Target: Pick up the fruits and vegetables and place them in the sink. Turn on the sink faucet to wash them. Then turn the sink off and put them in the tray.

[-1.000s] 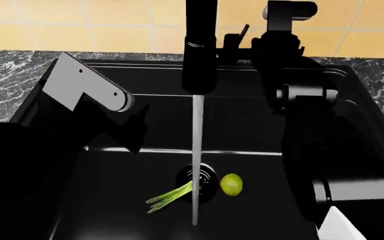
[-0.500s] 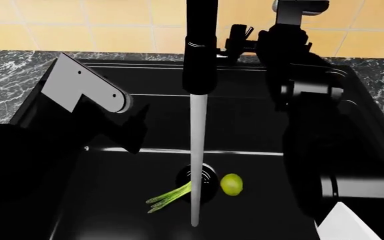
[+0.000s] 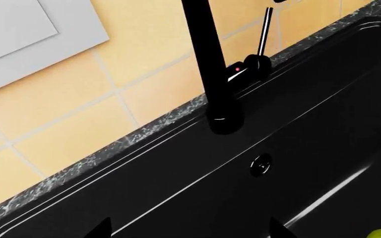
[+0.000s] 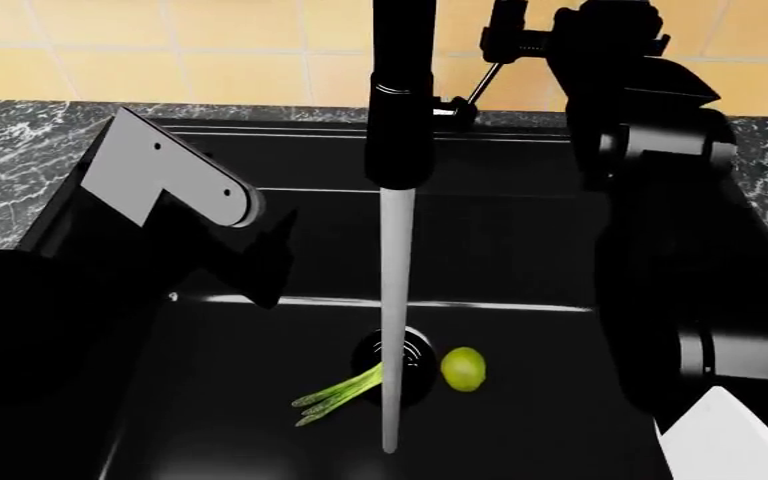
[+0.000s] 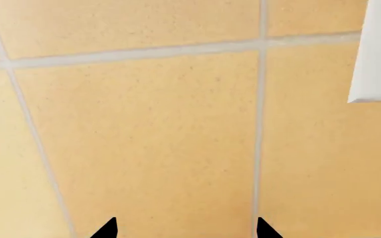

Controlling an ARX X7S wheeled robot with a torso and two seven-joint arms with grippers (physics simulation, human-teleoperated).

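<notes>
Running from the faucet (image 4: 399, 95), a stream of water (image 4: 392, 330) falls in front of the drain (image 4: 398, 362) of the sink (image 4: 518, 240). Lime (image 4: 463, 368) and asparagus (image 4: 337, 394) lie beside the drain. Both grippers are spread and empty — the right gripper (image 5: 185, 230) faces wall tiles (image 5: 144, 129), the left gripper (image 3: 187, 233) the back of the sink.

Head view: high, looking forward and down into the sink (image 4: 518, 250), mid-range. Left wrist view: close, angled at the sink's back wall, faucet (image 3: 212, 64) and tiled wall (image 3: 144, 44); shares faucet with head view. Right wrist view: very close, facing wall tiles and part of a white panel.
</notes>
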